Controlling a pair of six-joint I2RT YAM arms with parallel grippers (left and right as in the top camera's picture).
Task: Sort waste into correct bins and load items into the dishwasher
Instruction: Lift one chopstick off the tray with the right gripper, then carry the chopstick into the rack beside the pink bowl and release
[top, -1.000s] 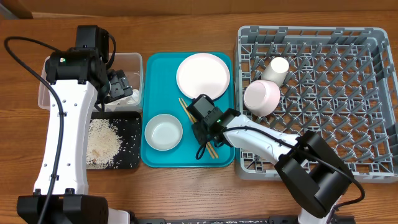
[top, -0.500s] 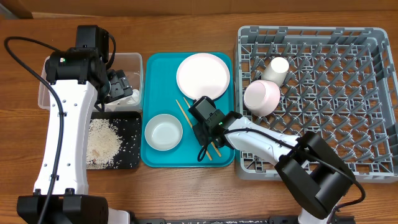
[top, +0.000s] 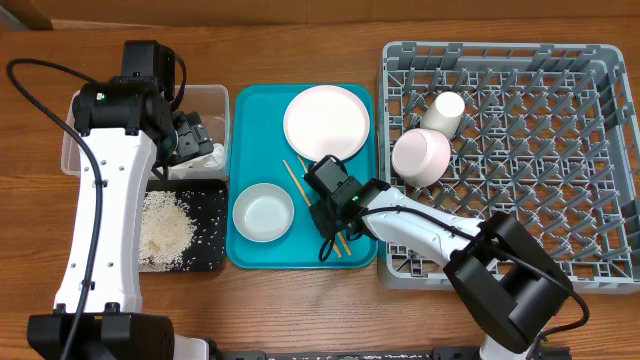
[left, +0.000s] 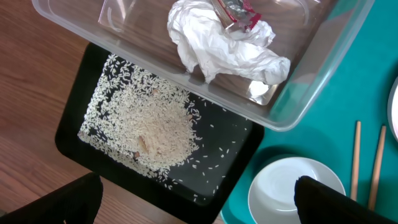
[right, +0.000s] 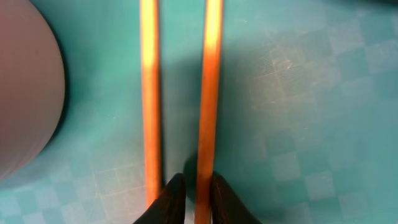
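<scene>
Draws the right gripper (right: 198, 200) in since a second ago, from part-open to a narrow pinch, and nudges it slightly along the two thin wooden chopsticks (top: 298, 181). Clamps now on the right-hand chopstick (right: 209, 93) of the wrist view, a fingertip on either side, with the other stick just beside the left fingertip. Leaves both flat on the teal rectangular plastic serving tray (top: 250, 110), itself on the wooden bench (top: 300, 300). Finds the round white bowl (top: 263, 212) upright on the same tray, left of the chopsticks. Shows, beside the tray's left edge, the shallow black rectangular tray (top: 208, 215) with loose white rice grains (top: 165, 225) heaped in it. Holds the left gripper (top: 192, 138) wide open and empty above the clear rectangular plastic tub (top: 212, 98), with the crumpled white paper napkin (left: 217, 46) and small red printed snack wrapper (left: 239, 11) inside. Has the round pale pink plate (top: 327, 120) at the teal tray's far end. Carries the upturned pink bowl (top: 421, 157) and, just beyond it, the small white cup (top: 445, 110) among the pegs of the large square grey plastic dish rack (top: 560, 150).
</scene>
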